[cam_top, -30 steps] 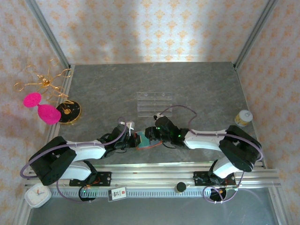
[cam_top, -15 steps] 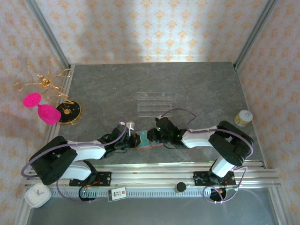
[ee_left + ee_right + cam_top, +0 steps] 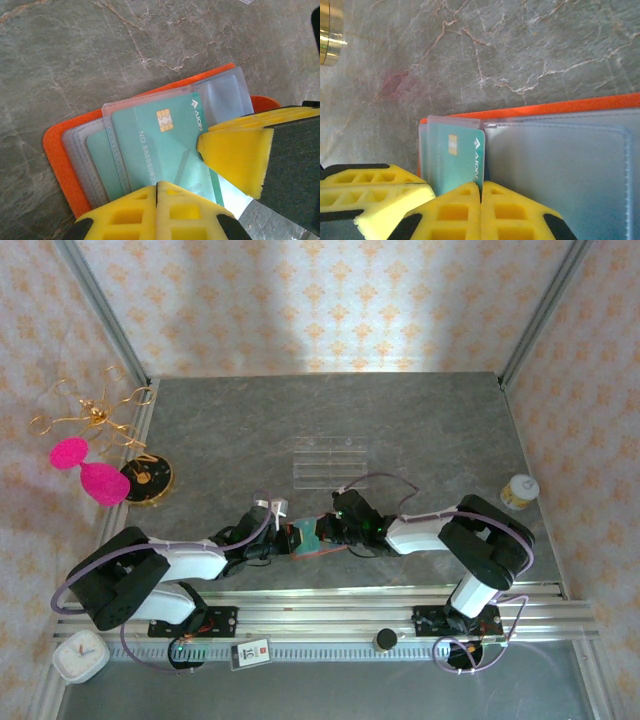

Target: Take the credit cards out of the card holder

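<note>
The orange-red card holder [image 3: 300, 551] lies open near the table's front edge, clear sleeves up [image 3: 55, 150] [image 3: 545, 107]. A teal-green card [image 3: 150, 145] [image 3: 452, 160] with a gold chip sticks partway out of a sleeve. A second teal edge [image 3: 97, 160] shows in the sleeve behind it. My left gripper [image 3: 285, 538] [image 3: 157, 187] is shut at the holder's near edge, apparently on it. My right gripper [image 3: 325, 532] [image 3: 481, 192] is shut, with the card's corner running into its seam. One of its fingers [image 3: 232, 155] lies over the card's end. The dark card is hidden.
A clear acrylic rack [image 3: 327, 460] stands mid-table behind the holder. A small yellow-lidded jar [image 3: 519, 490] is at the right edge. A black-and-gold disc [image 3: 147, 478], pink shapes [image 3: 88, 468] and a gold wire ornament [image 3: 90, 410] sit at the left.
The right arm's elbow has folded in toward the left and its gripper has dipped toward the holder. The left arm and the holder have hardly moved.
</note>
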Available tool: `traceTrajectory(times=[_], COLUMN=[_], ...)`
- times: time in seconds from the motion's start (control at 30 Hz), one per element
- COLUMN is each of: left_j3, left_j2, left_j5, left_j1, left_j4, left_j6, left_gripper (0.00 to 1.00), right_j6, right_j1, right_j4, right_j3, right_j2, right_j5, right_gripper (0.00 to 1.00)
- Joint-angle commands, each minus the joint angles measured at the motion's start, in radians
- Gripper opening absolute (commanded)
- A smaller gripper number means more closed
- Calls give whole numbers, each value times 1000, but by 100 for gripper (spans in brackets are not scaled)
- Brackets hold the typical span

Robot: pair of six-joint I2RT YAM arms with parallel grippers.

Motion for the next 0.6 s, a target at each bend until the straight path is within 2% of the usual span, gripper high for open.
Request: traceTrajectory(times=[0.0, 0.23, 0.57], left_j3=[-31, -48, -64], left_j2=[20, 57, 60], left_j5=[-17, 14, 40], left_j1=[4, 17, 33], left_j4=[-52, 2, 40], left_j6=[15, 6, 5], left_gripper=[0, 0, 0], right_j6=[17, 40, 39], right_j1=[-3, -11, -25], right_j4=[-9, -12, -15], right_j3=[-32, -85, -135], right_j2=[-16, -69, -104], right_j5=[15, 56, 50], right_gripper=[0, 0, 0])
